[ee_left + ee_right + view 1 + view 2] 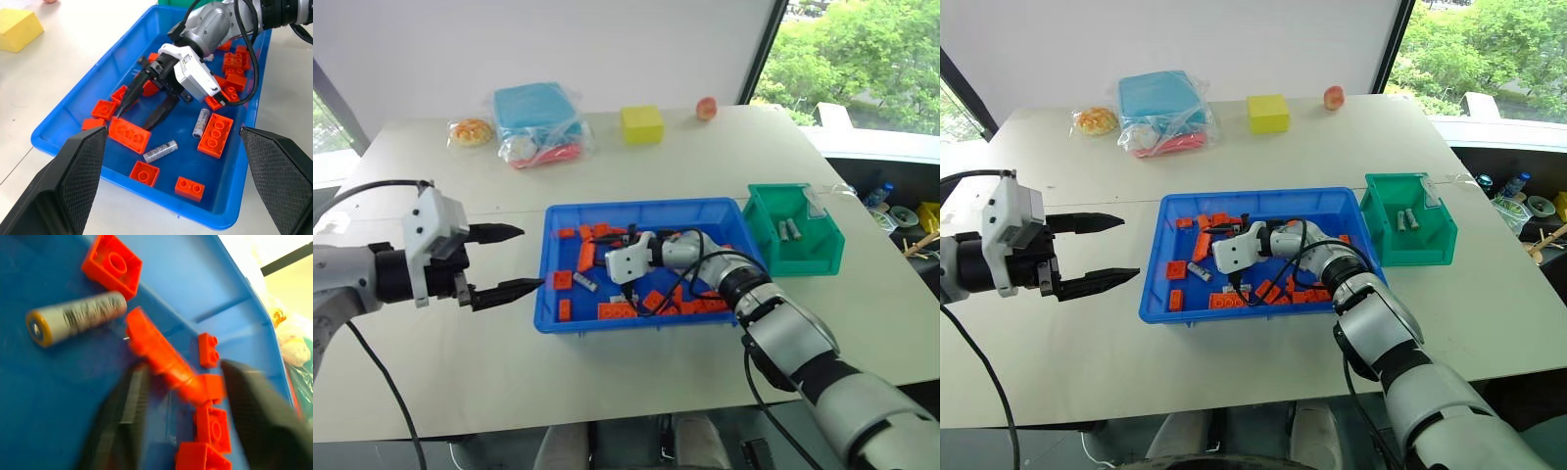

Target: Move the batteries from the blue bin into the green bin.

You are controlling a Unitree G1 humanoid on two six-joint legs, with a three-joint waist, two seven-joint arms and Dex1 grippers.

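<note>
The blue bin (pixel 636 208) lies mid-table, strewn with orange toy bricks (pixel 129 134). Three loose batteries (pixel 160 151) (pixel 201 122) lie on its floor, and one battery (pixel 76 318) shows close up in the right wrist view. My right gripper (pixel 136 117) reaches into the bin, its fingers apart, with an orange brick (pixel 161 355) between them; I cannot tell whether they press it. My left gripper (pixel 530 258) hovers open and empty over the table just left of the bin. The green bin (pixel 803 259) stands right of the blue one, with two batteries (pixel 789 229) inside.
At the table's far side sit a yellow cube (pixel 641 124), a light-blue box in clear plastic (pixel 536 113), a bagged bun (pixel 471 131) and a small peach-coloured fruit (pixel 706 108). Cables loop over my right wrist inside the blue bin.
</note>
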